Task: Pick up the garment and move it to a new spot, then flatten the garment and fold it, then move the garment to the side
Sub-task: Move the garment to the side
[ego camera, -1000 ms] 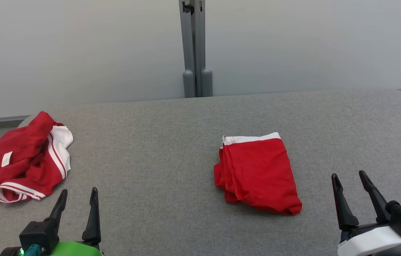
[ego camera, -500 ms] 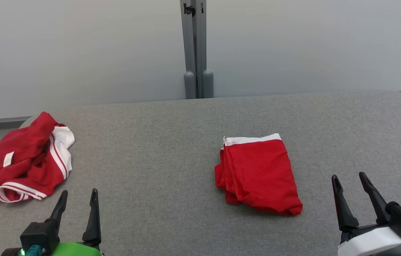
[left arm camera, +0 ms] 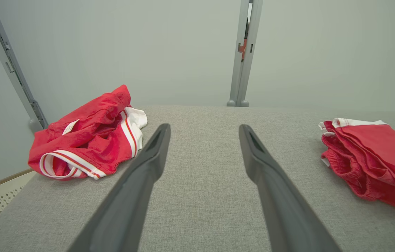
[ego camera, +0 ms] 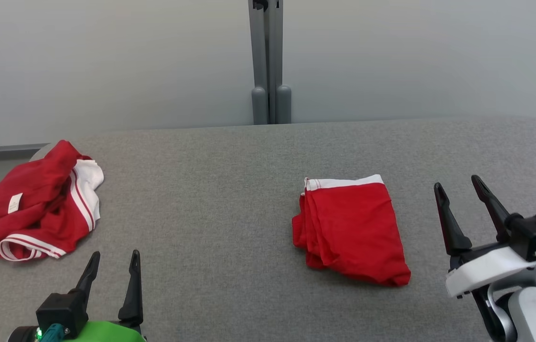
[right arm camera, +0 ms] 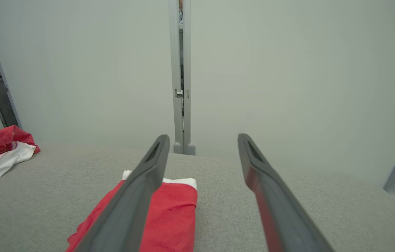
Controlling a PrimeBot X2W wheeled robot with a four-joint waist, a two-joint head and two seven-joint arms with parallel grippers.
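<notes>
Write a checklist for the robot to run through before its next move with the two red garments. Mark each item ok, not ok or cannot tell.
1. Left tool open and holding nothing: ok.
2. Right tool open and holding nothing: ok.
3. Folded garment lies folded on the table, touched by neither tool: ok.
4. Crumpled garment flattened: not ok, it is bunched up at the table's left end.
5. Crumpled garment wholly on the table: cannot tell, since its outer edge reaches the rim.
</notes>
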